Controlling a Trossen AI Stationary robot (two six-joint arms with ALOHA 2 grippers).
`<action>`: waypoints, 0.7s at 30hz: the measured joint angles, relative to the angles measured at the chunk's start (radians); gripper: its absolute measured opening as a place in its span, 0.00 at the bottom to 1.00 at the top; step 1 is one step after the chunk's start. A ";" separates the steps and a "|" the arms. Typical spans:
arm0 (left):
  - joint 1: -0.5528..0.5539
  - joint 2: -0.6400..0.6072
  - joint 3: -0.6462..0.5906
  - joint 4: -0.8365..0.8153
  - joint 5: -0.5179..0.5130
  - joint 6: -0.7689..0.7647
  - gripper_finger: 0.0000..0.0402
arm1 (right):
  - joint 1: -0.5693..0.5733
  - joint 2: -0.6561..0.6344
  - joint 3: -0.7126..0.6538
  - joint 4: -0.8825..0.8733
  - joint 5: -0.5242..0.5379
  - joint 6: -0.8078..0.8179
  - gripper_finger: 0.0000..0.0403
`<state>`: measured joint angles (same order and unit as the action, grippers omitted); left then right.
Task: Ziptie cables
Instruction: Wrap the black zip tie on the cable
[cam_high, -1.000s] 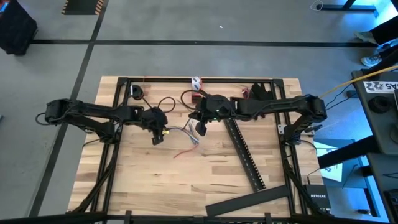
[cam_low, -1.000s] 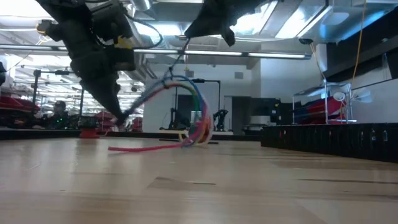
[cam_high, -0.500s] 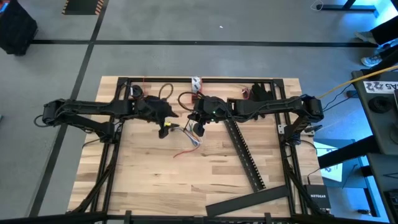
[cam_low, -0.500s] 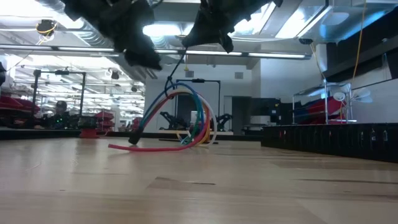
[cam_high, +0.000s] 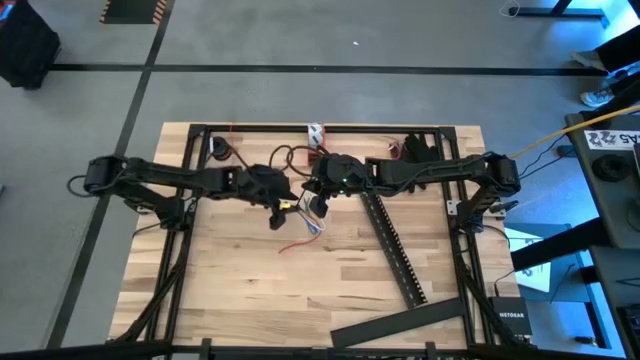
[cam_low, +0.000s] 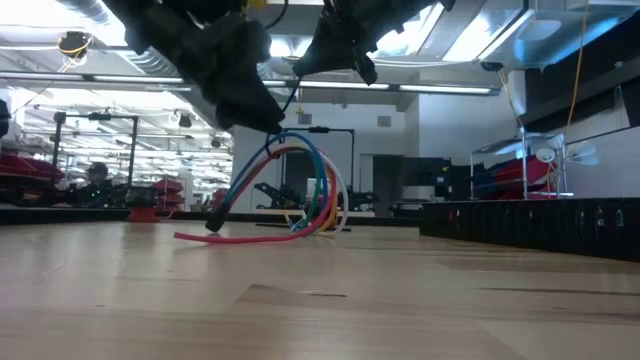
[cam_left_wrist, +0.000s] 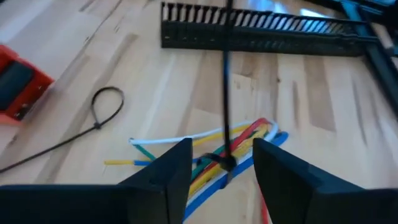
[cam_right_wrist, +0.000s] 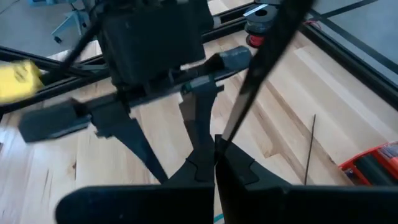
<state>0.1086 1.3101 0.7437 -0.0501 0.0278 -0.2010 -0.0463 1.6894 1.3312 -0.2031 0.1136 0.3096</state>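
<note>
No writing reads clearly near the cables (cam_left_wrist: 230, 149); the left gripper (cam_left_wrist: 219, 163) straddles them with fingers apart, while the right gripper (cam_right_wrist: 214, 149) pinches a black zip tie (cam_right_wrist: 261, 68).

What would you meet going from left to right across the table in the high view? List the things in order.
Left gripper → cables → right gripper → long black slotted bar.
</note>
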 joint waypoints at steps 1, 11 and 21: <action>-0.003 0.006 0.000 0.000 -0.016 -0.003 0.38 | 0.000 0.000 0.000 0.000 0.000 0.000 0.00; -0.018 0.053 0.000 0.003 -0.054 -0.006 0.03 | 0.001 0.000 0.001 -0.005 0.053 -0.026 0.00; -0.070 0.108 -0.014 0.022 -0.085 -0.053 0.03 | 0.002 -0.016 0.129 -0.102 0.077 -0.155 0.00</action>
<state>0.0388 1.4184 0.7300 -0.0281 -0.0574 -0.2538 -0.0444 1.6733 1.4600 -0.3051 0.1910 0.1541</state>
